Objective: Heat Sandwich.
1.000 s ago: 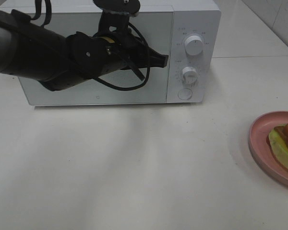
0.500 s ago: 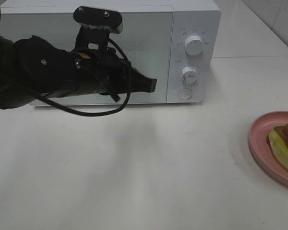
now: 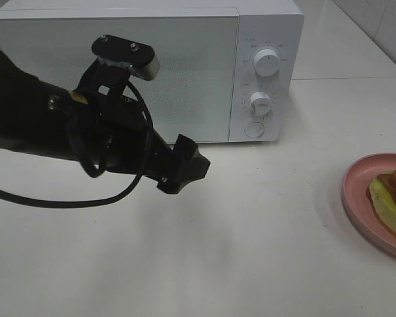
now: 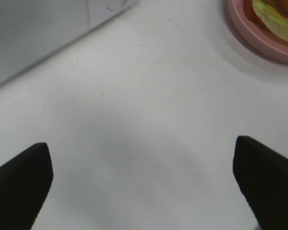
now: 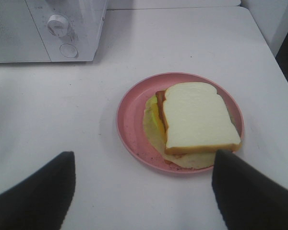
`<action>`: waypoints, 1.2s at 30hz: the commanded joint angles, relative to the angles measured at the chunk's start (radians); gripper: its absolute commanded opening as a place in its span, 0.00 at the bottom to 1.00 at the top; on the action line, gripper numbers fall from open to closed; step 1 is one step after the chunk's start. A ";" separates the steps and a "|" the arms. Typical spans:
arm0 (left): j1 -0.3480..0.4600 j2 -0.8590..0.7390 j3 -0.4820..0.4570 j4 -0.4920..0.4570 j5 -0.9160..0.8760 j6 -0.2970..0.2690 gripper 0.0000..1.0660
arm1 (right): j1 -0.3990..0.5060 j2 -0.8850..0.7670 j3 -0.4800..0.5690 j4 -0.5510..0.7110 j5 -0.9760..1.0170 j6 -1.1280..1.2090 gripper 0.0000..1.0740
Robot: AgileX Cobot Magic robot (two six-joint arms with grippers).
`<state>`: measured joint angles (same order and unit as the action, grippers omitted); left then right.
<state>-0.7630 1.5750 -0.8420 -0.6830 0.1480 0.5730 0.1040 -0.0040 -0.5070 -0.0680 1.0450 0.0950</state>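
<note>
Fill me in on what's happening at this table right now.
A two-armed robot is set to heat a sandwich, which lies on a pink plate on the table, untouched. The microwave door is shut. The left end effector is open and empty, hovering over bare table in front of the microwave. The right end effector is open too, poised near the plate without touching it.

Microwave [image 3: 152,72] is standing at the table's [image 3: 251,251] back, behind the left gripper [image 3: 185,168], its knobs [image 3: 266,63] lying right of that gripper. Plate [image 5: 134,103] is sitting well right of it, sandwich [image 5: 194,117] on it, before the right gripper [image 5: 139,191].
</note>
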 commanded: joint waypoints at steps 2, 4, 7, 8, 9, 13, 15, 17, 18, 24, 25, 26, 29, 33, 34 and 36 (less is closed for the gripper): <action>0.129 -0.066 0.001 0.035 0.262 -0.105 0.91 | -0.004 -0.027 0.000 0.002 -0.008 -0.001 0.70; 0.163 -0.077 0.001 0.051 0.311 -0.118 0.91 | -0.004 -0.027 0.000 0.002 -0.008 -0.001 0.70; 0.291 -0.119 0.001 0.118 0.474 -0.139 0.91 | -0.004 -0.027 0.000 0.002 -0.008 -0.001 0.70; 0.291 -0.119 0.001 0.118 0.474 -0.139 0.91 | -0.004 -0.027 0.000 0.002 -0.008 -0.001 0.70; 0.325 -0.133 0.001 0.137 0.509 -0.151 0.91 | -0.004 -0.027 0.000 0.002 -0.008 -0.001 0.70; 0.445 -0.188 0.001 0.213 0.613 -0.212 0.91 | -0.004 -0.027 0.000 0.002 -0.008 -0.001 0.70; 0.505 -0.217 0.001 0.265 0.658 -0.249 0.91 | -0.004 -0.027 0.000 0.002 -0.008 -0.001 0.70; 0.581 -0.265 0.001 0.344 0.708 -0.305 0.91 | -0.004 -0.027 0.000 0.002 -0.008 -0.001 0.70; 0.581 -0.265 0.001 0.344 0.708 -0.305 0.91 | -0.004 -0.027 0.000 0.002 -0.008 -0.001 0.70; 0.704 -0.373 0.001 0.499 0.794 -0.438 0.91 | -0.004 -0.027 0.000 0.002 -0.008 -0.001 0.70; 0.735 -0.412 0.001 0.530 0.817 -0.484 0.91 | -0.004 -0.027 0.000 0.002 -0.008 -0.001 0.70; 0.750 -0.434 0.001 0.542 0.828 -0.503 0.91 | -0.004 -0.027 0.000 0.002 -0.008 -0.001 0.70; 0.773 -0.504 0.001 0.587 0.858 -0.555 0.91 | -0.004 -0.027 0.000 0.002 -0.008 -0.001 0.70; 0.772 -0.614 0.001 0.638 0.888 -0.594 0.91 | -0.004 -0.027 0.000 0.002 -0.008 -0.001 0.70; 0.772 -0.638 0.001 0.641 0.893 -0.594 0.91 | -0.004 -0.027 0.000 0.002 -0.008 -0.001 0.70; 0.772 -0.671 0.001 0.644 0.898 -0.594 0.91 | -0.004 -0.027 0.000 0.002 -0.008 -0.001 0.70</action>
<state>0.0040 0.9200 -0.8420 -0.0450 1.0330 -0.0090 0.1040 -0.0040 -0.5070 -0.0680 1.0450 0.0950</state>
